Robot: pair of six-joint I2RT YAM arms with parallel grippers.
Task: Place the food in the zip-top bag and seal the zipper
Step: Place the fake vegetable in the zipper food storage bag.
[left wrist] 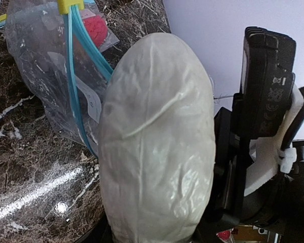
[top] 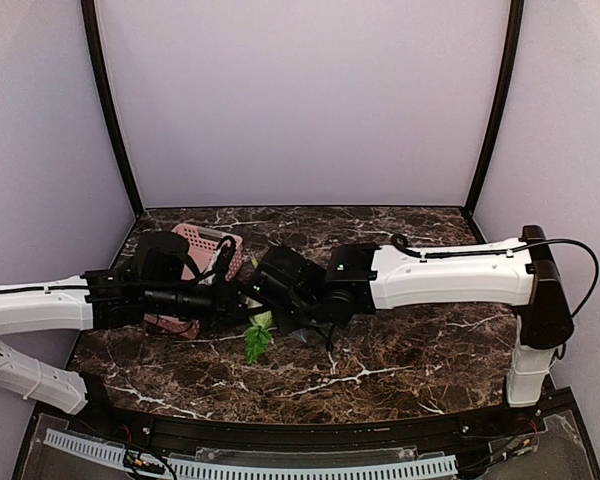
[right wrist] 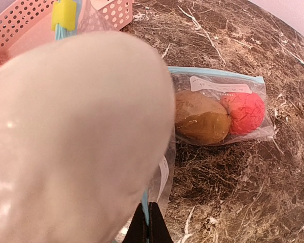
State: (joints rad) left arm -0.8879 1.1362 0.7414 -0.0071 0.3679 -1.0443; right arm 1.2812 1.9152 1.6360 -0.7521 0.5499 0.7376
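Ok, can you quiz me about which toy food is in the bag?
1. Fill in: the brown bun and red ball lie inside the zip-top ____.
2. True or false: the green sprig is in there too.
3. What is the left gripper holding? A) brown bun B) whitish oblong piece C) red ball
Key: 1 bag; 2 false, it is the leafy end of the whitish piece; 3 B.

No legible text, white label (right wrist: 220,87) on zip-top bag (right wrist: 263,129) blurred, marks on black module (left wrist: 268,86) unreadable
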